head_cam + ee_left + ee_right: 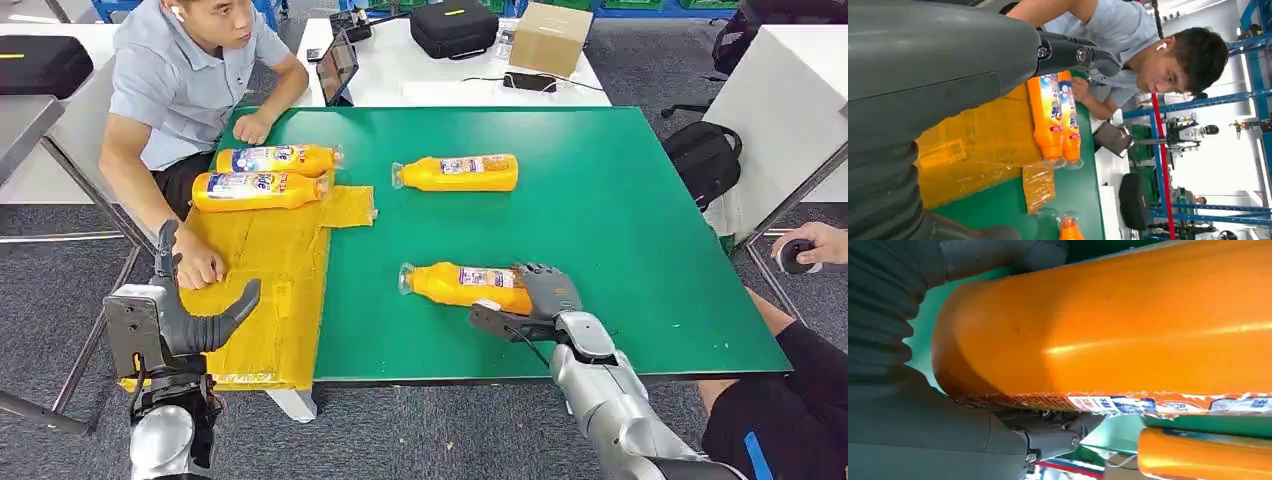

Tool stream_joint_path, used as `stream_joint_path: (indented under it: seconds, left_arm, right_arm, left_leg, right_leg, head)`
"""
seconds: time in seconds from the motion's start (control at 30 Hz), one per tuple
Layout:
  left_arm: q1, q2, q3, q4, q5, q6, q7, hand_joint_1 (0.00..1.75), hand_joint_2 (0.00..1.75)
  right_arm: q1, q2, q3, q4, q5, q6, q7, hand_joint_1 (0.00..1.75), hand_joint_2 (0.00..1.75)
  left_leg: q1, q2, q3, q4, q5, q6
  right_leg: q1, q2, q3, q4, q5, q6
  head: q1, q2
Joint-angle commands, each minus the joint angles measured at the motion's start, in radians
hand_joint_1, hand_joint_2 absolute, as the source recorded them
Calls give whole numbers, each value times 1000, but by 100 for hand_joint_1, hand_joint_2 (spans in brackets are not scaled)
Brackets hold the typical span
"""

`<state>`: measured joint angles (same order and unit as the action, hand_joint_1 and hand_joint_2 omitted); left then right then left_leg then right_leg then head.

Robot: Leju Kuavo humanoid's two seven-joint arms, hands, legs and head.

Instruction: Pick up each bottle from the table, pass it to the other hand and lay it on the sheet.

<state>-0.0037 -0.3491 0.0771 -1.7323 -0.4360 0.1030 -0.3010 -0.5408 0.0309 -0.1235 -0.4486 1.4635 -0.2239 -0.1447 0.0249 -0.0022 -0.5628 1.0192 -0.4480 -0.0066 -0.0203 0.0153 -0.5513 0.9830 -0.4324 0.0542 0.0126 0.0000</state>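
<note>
1. Green table (620,200); yellow sheet (270,290) covers its left end.
2. Two bottles (262,175) lie side by side on the sheet; a third (458,172) lies on the green.
3. Right hand (540,295) grips the nearest bottle (465,285), which lies on the table.
4. Left hand (195,315) hovers at the sheet's edge, fingers spread, empty.

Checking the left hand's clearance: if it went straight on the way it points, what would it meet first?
Probably the person's arm or upper body, just ahead of the left hand; depth is uncertain.

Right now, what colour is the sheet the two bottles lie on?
Yellow-orange, the sheet shows best in the head view.
</note>
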Motion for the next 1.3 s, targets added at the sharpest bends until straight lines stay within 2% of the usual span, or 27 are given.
stream_joint_path:
  seconds: [0.03,0.07,0.1,0.13,0.17,0.2,0.23,0.27,0.33,0.43,0.5,0.57,0.6,0.73,0.87,1.03,1.1,1.3]
  left_arm:
    - [-41,0,-14,156,-10,-73,50,0,175]
    - [-32,0,-29,195,-41,-112,86,0,175]
    - [-22,0,-45,240,-48,-121,80,0,175]
    - [-14,0,-67,295,-25,-113,75,0,175]
    - [-6,0,-80,325,15,-104,88,0,175]
    - [4,0,-90,349,61,-92,87,0,175]
    - [9,0,-89,353,89,-87,83,0,175]
    - [15,0,-89,349,116,-82,77,0,175]
    - [22,0,-87,328,133,-82,75,0,175]
    - [20,0,-87,319,137,-85,82,0,175]
    - [27,0,-94,294,157,-104,77,0,175]
    - [47,0,-121,258,151,-172,62,0,175]
    - [64,0,-130,256,234,-244,103,0,175]
    - [118,8,-171,194,256,-337,32,0,175]
    - [86,9,-224,165,142,-296,-16,0,175]
    - [50,0,-229,197,163,-278,-21,0,175]
    - [34,0,-228,212,203,-252,-14,0,175]
    - [-8,0,-245,232,308,-195,-10,0,175]
  right_arm:
    - [160,82,-204,-39,-358,103,-421,175,175]
    - [167,113,-212,-100,-415,95,-467,175,175]
    - [176,138,-198,-167,-452,102,-480,175,175]
    - [191,180,-187,-274,-533,120,-508,175,175]
    - [205,218,-185,-369,-608,125,-521,175,175]
    - [225,241,-148,-469,-651,127,-493,175,175]
    - [239,248,-124,-522,-691,125,-477,175,175]
    - [252,258,-109,-577,-722,86,-501,175,175]
    - [276,269,-95,-663,-746,65,-504,175,175]
    - [288,263,-93,-678,-750,69,-496,175,175]
    - [295,290,-120,-724,-809,42,-548,175,175]
    - [321,312,-118,-820,-860,51,-553,175,175]
    - [329,312,-104,-844,-894,62,-553,175,175]
    - [312,318,-63,-784,-957,107,-552,175,175]
    - [292,318,112,-640,-894,199,-508,175,175]
    - [300,318,346,-543,-947,158,-504,175,175]
    - [304,318,419,-533,-941,149,-506,175,175]
    - [311,318,561,-494,-944,132,-512,175,175]
  left_leg:
    - [1,-3,-10,1,4,1]
    - [1,-4,-14,-2,7,2]
    - [0,0,-6,0,2,1]
    - [0,0,-12,-2,4,1]
    - [0,2,-10,-2,3,1]
    - [-1,2,-9,-4,3,1]
    - [-1,3,-11,-4,4,2]
    - [-1,3,-11,-3,3,3]
    - [-1,3,-15,-1,3,3]
    - [-1,-2,-28,0,6,1]
    - [-1,-3,-28,-1,5,3]
    - [-1,-1,-32,1,5,1]
    - [-1,-1,-32,1,5,2]
    - [-2,-1,-34,0,4,2]
    - [0,1,-37,1,5,1]
    - [1,3,-35,0,5,1]
    - [0,-1,-36,-1,6,1]
    - [0,-2,-37,0,6,0]
  right_leg:
    - [1,-4,-8,0,3,-2]
    - [2,-6,-11,-3,6,-3]
    - [0,-1,-5,0,3,-1]
    - [0,-2,-10,-2,5,-2]
    - [0,1,-3,-2,5,-1]
    - [0,0,2,-2,4,-1]
    - [0,0,0,-2,4,-1]
    - [-1,0,1,0,3,0]
    - [-1,1,-3,3,3,1]
    - [-1,-2,-14,4,2,2]
    - [0,-4,-12,3,1,1]
    - [-1,-1,-16,5,2,2]
    - [-1,-2,-17,5,2,1]
    - [-2,-2,-19,4,1,1]
    - [-1,0,-22,4,3,2]
    - [1,2,-22,3,4,1]
    - [0,-2,-21,4,3,1]
    - [0,-4,-21,4,2,1]
  head:
    - [0,0]
    - [0,0]
    - [0,0]
    - [0,0]
    - [0,0]
    - [0,0]
    - [0,0]
    - [0,0]
    - [-1,0]
    - [0,0]
    - [0,0]
    - [0,0]
    - [0,0]
    - [0,0]
    - [0,0]
    - [0,0]
    - [0,0]
    - [0,0]
